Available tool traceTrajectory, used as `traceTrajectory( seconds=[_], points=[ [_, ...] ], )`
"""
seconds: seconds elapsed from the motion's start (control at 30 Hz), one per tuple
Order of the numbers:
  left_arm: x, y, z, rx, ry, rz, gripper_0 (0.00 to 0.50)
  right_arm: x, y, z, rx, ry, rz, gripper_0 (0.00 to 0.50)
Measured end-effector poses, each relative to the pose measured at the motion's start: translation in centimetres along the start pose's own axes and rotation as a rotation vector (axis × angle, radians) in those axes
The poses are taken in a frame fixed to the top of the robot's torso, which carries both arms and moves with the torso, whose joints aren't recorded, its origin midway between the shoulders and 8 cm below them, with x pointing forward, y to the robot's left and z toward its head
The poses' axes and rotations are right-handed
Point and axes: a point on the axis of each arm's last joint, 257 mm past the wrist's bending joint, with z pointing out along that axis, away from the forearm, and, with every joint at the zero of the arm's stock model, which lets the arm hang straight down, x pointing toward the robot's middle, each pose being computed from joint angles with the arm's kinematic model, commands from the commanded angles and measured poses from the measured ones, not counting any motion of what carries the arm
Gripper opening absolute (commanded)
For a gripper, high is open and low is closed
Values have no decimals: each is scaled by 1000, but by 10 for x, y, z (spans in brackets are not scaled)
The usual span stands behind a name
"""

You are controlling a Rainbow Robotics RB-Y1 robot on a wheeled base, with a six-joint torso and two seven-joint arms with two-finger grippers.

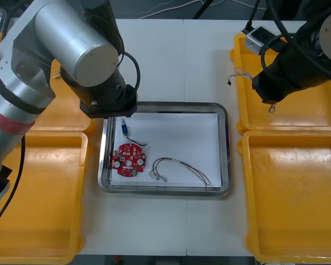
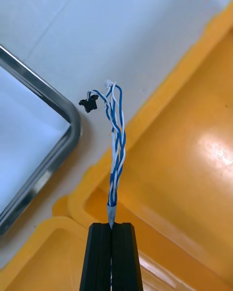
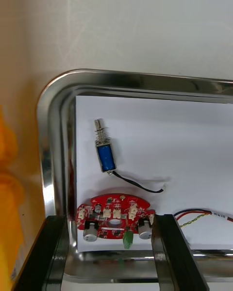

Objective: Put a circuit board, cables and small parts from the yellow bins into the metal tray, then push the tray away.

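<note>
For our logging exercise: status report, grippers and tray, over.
Left gripper open, over tray's left end. Right gripper shut on blue-white cable, above far right bin. Tray holds board, red-yellow cable, small part.

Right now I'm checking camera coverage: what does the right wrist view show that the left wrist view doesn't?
Right wrist, not left: the right claw shut on the blue and white cable. Left wrist, not right: the open left claw, the red circuit board, a small metal part and the red and yellow cable. Both: the metal tray, the table and a yellow bin's edge.
</note>
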Motion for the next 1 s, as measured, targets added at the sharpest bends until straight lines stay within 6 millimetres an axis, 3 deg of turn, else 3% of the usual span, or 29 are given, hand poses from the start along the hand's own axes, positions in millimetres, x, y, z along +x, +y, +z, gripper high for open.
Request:
traceTrajectory(
  seconds=[0.3, 0.57, 1.0],
  points=[
    [-27, 37, -37, 9, -16, -75, 500, -16, 48, 21, -36, -44, -140, 0],
    [-51, 81, -56, -34, -75, -148, 500, -22, 75, 47, -8, -64, -242, 0],
    [-76, 157, -59, -108, -55, -188, 500, -19, 139, 85, -69, -105, -391, 0]
  ],
)
